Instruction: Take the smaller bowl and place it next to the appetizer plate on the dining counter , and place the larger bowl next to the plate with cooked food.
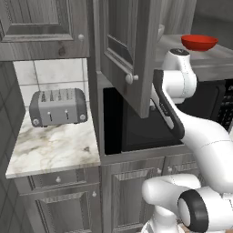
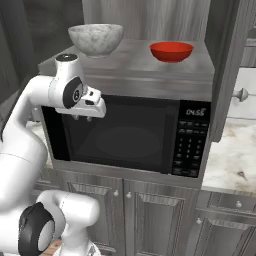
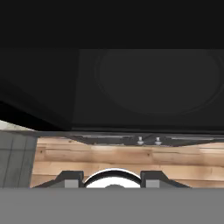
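The jaws are standing apart and empty before the microwave point(image 2: 132, 135); the red bowl point(image 2: 171, 51) is sitting at three o'clock of the speckled bowl point(image 2: 95, 39).

The grey microwave top point(image 2: 135, 65), in the upper middle of the right base view, carried two bowls. The speckled grey bowl point(image 2: 95, 39) stood at its upper left, the red bowl point(image 2: 171, 51) to the right of it, upright and well apart. In the left base view, a marbled counter point(image 1: 52, 148) at lower left bore a silver toaster point(image 1: 58, 107) against the tiled wall.
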You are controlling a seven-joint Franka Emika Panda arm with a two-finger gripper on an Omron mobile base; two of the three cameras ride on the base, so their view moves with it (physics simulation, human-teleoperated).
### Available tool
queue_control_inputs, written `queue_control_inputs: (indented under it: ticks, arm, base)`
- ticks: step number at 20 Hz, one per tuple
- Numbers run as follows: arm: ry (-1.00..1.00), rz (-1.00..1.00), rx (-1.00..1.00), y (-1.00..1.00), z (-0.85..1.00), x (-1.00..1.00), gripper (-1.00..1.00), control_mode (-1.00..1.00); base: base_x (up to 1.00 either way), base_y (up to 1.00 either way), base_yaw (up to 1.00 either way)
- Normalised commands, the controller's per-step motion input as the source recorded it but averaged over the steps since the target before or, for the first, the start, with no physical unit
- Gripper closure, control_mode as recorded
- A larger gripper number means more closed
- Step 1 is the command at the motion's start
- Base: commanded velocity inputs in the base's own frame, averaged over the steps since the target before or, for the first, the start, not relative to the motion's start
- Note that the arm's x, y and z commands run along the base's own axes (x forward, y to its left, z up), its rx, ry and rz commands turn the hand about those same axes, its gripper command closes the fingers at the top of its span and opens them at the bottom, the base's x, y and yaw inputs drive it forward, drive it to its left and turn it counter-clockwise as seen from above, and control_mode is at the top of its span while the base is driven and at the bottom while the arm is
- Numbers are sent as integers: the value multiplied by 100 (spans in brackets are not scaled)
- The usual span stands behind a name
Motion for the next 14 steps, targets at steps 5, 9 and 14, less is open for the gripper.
queue_control_inputs:
  ticks: [5, 9, 14]
  arm:
    - [0, 3, 0, 0, 0, -39, -100, -100]
    - [-17, 0, 0, 0, 4, -84, -100, -100]
    - [-14, -29, 7, -1, 58, -56, -100, -100]
  base:
    - [0, 0, 0]
    - [0, 0, 0]
    - [0, 0, 0]
